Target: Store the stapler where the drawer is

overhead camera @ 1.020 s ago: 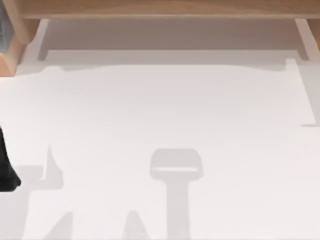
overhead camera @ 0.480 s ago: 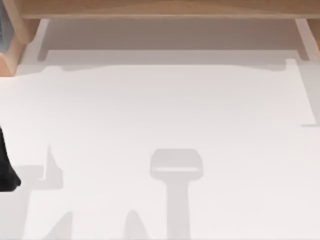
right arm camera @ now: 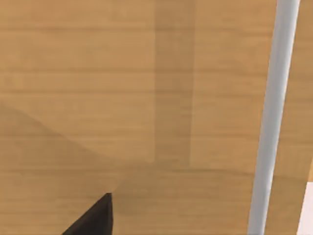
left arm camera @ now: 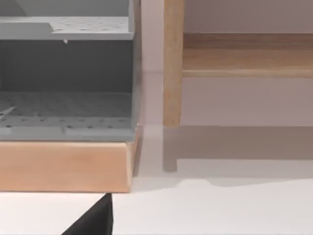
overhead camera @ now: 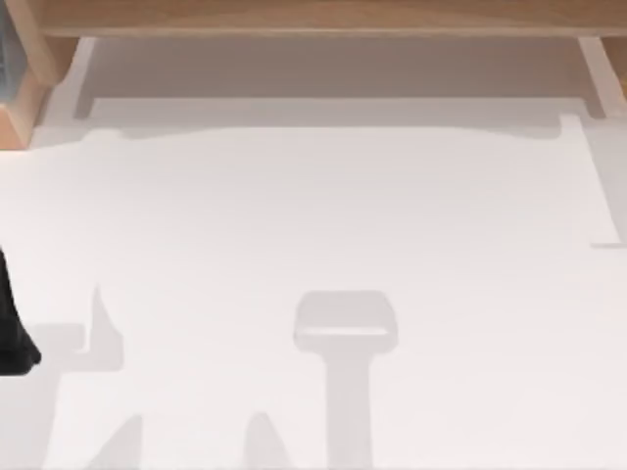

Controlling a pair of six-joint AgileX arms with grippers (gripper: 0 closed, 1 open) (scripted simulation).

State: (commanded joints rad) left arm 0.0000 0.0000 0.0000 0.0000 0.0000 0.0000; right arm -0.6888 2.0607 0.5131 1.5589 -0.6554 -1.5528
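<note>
Left arm (overhead camera: 14,328) at table's (overhead camera: 313,245) left edge, near side; claw state cannot be told. Farther back, wooden shelf (overhead camera: 313,18) spans far edge. Left wrist view adds grey drawer unit (left arm camera: 66,73) on wooden base (left arm camera: 66,166), beside shelf leg (left arm camera: 172,63). Right wrist view: wood panel (right arm camera: 122,98), grey bar (right arm camera: 271,117).

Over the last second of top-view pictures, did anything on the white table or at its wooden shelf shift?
Nothing visibly changed: the dark left arm sits at the white table's left edge, and the light wooden shelf along the far side is as before.

Simulated workshop: pegboard rack (left arm camera: 66,73), white table (overhead camera: 313,225)
</note>
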